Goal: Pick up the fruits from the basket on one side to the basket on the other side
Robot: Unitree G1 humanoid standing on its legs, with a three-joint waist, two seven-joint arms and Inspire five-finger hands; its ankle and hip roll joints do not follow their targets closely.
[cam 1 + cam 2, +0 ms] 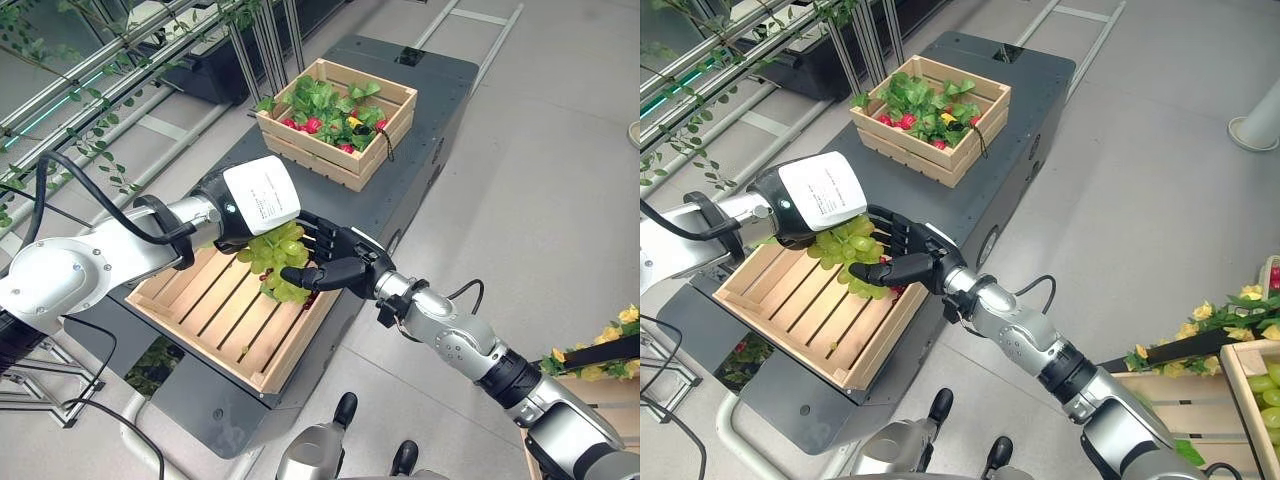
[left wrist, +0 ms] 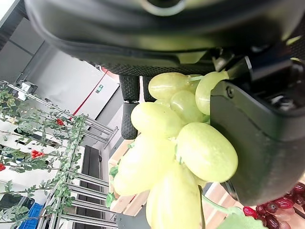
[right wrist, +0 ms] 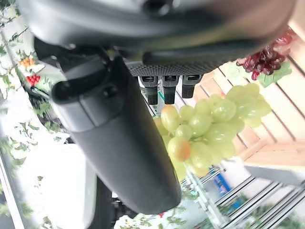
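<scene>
Over slatted crate: plump pale-green grapes

Green grapes fill the frame's centre, clasped by the left hand; red grapes lower right.

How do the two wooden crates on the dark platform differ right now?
The far crate is packed with green leaves and red fruit; the near crate shows mostly bare slats, with dark red grapes at one edge. The green grapes, between left hand and right hand, hang over the near crate. Both are slatted wood.
</scene>
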